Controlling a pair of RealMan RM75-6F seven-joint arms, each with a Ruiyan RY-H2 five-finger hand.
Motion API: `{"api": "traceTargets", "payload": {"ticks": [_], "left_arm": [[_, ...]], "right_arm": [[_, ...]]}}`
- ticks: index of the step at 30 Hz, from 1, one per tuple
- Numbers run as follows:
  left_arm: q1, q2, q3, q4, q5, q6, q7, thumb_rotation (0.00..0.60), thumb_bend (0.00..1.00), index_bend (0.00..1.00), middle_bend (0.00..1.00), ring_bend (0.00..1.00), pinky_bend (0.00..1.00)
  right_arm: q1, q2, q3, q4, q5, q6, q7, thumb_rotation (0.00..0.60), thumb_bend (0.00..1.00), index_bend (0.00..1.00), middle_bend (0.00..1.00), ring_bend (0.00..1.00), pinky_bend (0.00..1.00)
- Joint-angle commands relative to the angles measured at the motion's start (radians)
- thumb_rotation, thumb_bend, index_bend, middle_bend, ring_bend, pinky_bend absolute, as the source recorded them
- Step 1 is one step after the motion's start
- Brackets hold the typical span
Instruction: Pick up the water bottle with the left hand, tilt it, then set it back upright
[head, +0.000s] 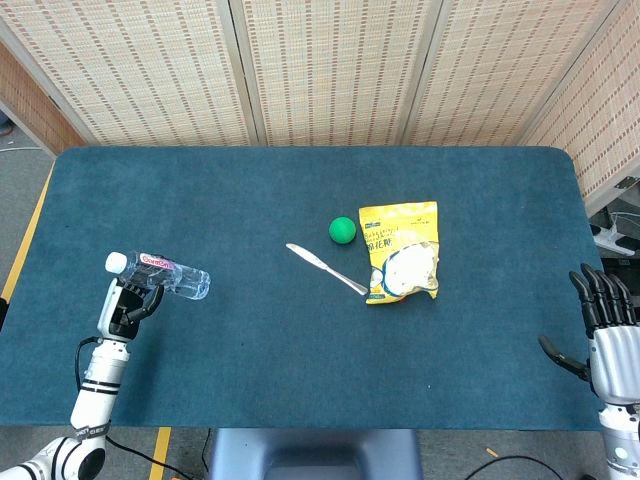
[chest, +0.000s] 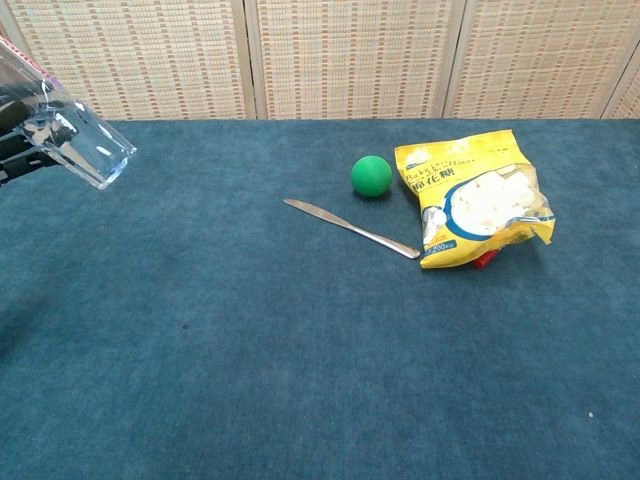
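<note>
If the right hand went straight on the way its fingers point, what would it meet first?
Nothing, as far as the head view shows. The right hand sits at the table's right edge, fingers spread and pointing toward the far side. That strip of table looks bare, and the snack bag lies well to its left.

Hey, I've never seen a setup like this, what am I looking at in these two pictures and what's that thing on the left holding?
This is a two-armed robot at a blue table. One picture looks down from its head, the other looks forward from its chest. Its left hand holds a clear water bottle tipped far over, above the table. Its right hand waits open at the table's edge, holding nothing. On the table lie a green ball, a metal knife and a yellow snack bag.
</note>
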Motion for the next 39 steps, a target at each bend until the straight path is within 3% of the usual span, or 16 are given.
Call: {"api": "traceTargets", "payload": {"ticks": [1,2,5,12,15,18,25,27,29,33,39], "left_arm": [[-0.004,-0.096,0.028,0.205,-0.014,0.068,1.002,0.600,0.53,0.58,0.55,0.47,0.50],[-0.007,-0.130,0.028,0.268,0.000,0.110,1.118,0.600,0.53,0.59,0.55,0.47,0.51],[-0.015,-0.183,0.040,0.394,0.048,0.188,1.249,0.600,0.53,0.61,0.58,0.49,0.54],[-0.014,-0.218,0.034,0.444,0.061,0.241,1.193,0.600,0.53,0.63,0.61,0.52,0.55],[-0.004,-0.213,0.020,0.380,0.028,0.209,1.080,0.600,0.53,0.65,0.62,0.53,0.56],[0.000,-0.158,0.010,0.245,0.000,0.141,0.893,0.600,0.53,0.66,0.62,0.54,0.56],[0.019,-0.005,-0.107,-0.107,-0.023,0.172,0.433,0.600,0.53,0.66,0.62,0.54,0.57],[0.023,0.034,-0.129,-0.169,-0.025,0.171,0.362,0.600,0.53,0.66,0.62,0.54,0.57],[0.025,0.067,-0.145,-0.208,-0.021,0.178,0.345,0.600,0.53,0.66,0.62,0.54,0.57],[0.022,0.068,-0.160,-0.212,-0.019,0.207,0.427,0.600,0.53,0.66,0.62,0.54,0.57],[0.016,0.038,-0.092,-0.149,-0.051,0.116,0.521,0.600,0.53,0.66,0.62,0.54,0.57]], "right_arm": [[0.001,0.000,0.002,-0.002,0.003,-0.003,-0.001,0.600,0.10,0.01,0.00,0.00,0.04],[0.001,-0.001,0.002,-0.003,0.006,-0.005,-0.005,0.600,0.10,0.01,0.00,0.00,0.04],[0.001,0.001,-0.001,-0.006,0.004,-0.009,-0.008,0.600,0.10,0.01,0.00,0.00,0.04],[0.003,0.002,0.000,-0.009,0.007,-0.012,-0.011,0.600,0.10,0.01,0.00,0.00,0.04],[0.003,0.002,0.001,-0.010,0.010,-0.015,-0.013,0.600,0.10,0.01,0.00,0.00,0.04],[0.004,0.005,-0.002,-0.012,0.006,-0.018,-0.013,0.600,0.10,0.01,0.00,0.00,0.04],[0.008,0.008,-0.003,-0.016,0.012,-0.030,-0.012,0.600,0.10,0.01,0.00,0.00,0.04],[0.008,0.009,-0.003,-0.017,0.014,-0.032,-0.013,0.600,0.10,0.01,0.00,0.00,0.04],[0.007,0.011,-0.005,-0.018,0.012,-0.033,-0.015,0.600,0.10,0.01,0.00,0.00,0.04],[0.008,0.012,-0.004,-0.018,0.011,-0.033,-0.007,0.600,0.10,0.01,0.00,0.00,0.04],[0.011,0.019,-0.007,-0.024,0.014,-0.045,-0.005,0.600,0.10,0.01,0.00,0.00,0.04]]}}
